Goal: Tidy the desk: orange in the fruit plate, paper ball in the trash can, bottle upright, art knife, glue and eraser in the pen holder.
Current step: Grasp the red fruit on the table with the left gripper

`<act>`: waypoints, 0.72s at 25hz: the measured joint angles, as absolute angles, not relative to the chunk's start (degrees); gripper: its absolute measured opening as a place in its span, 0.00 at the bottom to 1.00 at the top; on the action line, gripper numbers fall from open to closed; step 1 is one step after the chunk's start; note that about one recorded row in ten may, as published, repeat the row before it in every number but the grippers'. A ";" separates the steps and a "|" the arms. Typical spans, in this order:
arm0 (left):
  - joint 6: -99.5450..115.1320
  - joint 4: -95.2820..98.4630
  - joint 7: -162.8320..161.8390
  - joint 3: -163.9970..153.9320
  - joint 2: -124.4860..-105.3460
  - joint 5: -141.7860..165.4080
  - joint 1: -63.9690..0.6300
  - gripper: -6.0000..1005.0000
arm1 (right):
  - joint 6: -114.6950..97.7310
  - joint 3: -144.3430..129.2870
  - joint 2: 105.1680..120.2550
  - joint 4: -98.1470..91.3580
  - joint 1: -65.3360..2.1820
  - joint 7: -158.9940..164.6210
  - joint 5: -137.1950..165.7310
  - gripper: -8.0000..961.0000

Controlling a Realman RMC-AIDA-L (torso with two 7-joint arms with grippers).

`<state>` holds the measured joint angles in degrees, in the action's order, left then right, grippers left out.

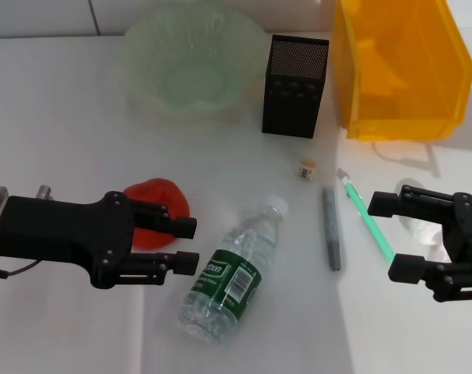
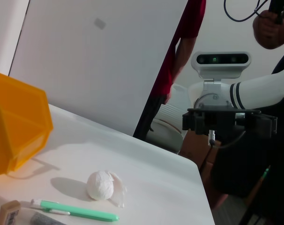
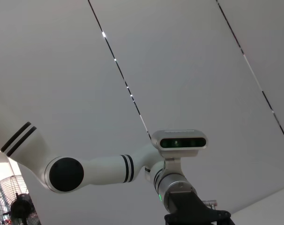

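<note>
While the orange [image 1: 156,212] lies near the table's left edge, the left gripper [image 1: 191,244] hovers beside it, jaws apart, apparently readying a grasp; the right gripper [image 1: 392,234], jaws also apart, waits near the right edge.

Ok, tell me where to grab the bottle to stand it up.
Take the bottle around its labelled middle, coming from above with the left hand, which is nearest. It lies on its side, cap pointing away toward the pen holder, so its round body sits exposed.
</note>
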<state>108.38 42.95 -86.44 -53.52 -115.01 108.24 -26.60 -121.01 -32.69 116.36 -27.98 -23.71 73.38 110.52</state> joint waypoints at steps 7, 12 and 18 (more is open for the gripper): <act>108.38 43.18 -87.86 -53.39 -115.53 108.51 -27.20 0.51 | -120.48 -32.87 116.60 -28.17 -24.01 73.41 110.70 0.87; 107.95 43.37 -87.84 -52.90 -115.87 108.46 -27.24 0.52 | -120.41 -32.87 116.66 -28.20 -24.06 73.43 110.72 0.87; 107.78 43.41 -88.13 -52.37 -115.27 108.42 -27.25 0.79 | -120.05 -32.87 116.74 -28.21 -24.23 73.45 110.75 0.87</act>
